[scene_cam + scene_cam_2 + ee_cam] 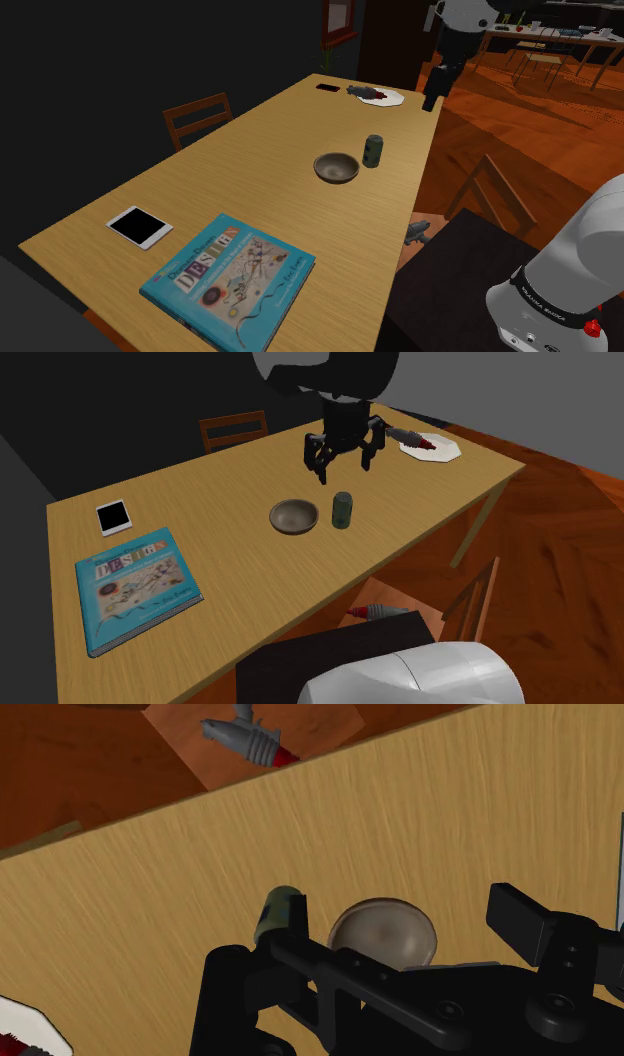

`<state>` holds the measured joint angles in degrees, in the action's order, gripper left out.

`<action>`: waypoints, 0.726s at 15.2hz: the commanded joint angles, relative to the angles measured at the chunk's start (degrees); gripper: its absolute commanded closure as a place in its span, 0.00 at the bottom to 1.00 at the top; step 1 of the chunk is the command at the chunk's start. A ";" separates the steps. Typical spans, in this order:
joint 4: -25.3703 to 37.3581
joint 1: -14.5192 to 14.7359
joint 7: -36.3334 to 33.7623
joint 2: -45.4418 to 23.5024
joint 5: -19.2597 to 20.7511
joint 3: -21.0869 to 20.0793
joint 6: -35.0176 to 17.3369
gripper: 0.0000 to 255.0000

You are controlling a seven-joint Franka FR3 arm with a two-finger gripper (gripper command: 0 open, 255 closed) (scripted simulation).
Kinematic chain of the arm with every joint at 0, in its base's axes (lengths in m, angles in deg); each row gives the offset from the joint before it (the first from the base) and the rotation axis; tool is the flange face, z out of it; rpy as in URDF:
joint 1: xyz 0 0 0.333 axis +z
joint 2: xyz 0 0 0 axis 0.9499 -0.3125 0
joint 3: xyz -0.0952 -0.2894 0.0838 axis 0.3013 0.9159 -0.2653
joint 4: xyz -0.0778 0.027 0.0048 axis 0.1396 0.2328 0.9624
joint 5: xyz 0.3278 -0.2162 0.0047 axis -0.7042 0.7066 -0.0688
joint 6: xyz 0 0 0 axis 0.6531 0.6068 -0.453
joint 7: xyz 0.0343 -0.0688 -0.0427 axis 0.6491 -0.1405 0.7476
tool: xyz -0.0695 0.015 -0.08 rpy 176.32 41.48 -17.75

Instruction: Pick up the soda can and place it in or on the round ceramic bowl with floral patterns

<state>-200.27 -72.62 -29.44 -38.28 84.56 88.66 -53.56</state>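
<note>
A green soda can [372, 151] stands upright on the wooden table [250, 180], right beside a round grey-brown bowl [336, 167]. In the second exterior view the can [342, 510] is to the right of the bowl [294, 517]. My black gripper [342, 460] hangs open well above the table, over and a little behind the can, with nothing between its fingers. In the shoulder view the gripper [433, 92] is high at the table's far right edge. In the wrist view the can [275, 912] and bowl [385, 929] lie far below, between the gripper's [403, 909] spread fingers.
A blue book [228, 277] and a tablet [139, 227] lie at the table's near end. A white plate with a grey and red toy gun on it and a phone [327, 88] sit at the far end. Chairs [197, 118] flank the table. A grey and red toy [418, 232] lies by the stand.
</note>
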 commanded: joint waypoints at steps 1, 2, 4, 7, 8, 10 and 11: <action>-0.15 -0.22 0.77 -3.18 0.06 1.03 -2.98 0.00; 0.12 -0.32 1.16 -5.18 0.04 1.53 -4.49 0.00; 0.87 -0.46 1.98 -9.29 -0.09 2.53 -7.37 0.00; 2.56 -0.61 3.34 -15.70 -0.60 3.94 -11.37 0.00; 3.27 -0.64 3.84 -17.89 -0.86 4.39 -12.61 0.00; 4.91 -0.72 4.90 -22.33 -1.53 5.22 -14.90 0.00; 5.83 -0.76 5.47 -24.58 -1.94 5.60 -15.96 0.00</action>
<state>-194.72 -73.24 -24.67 -60.84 82.93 93.74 -68.04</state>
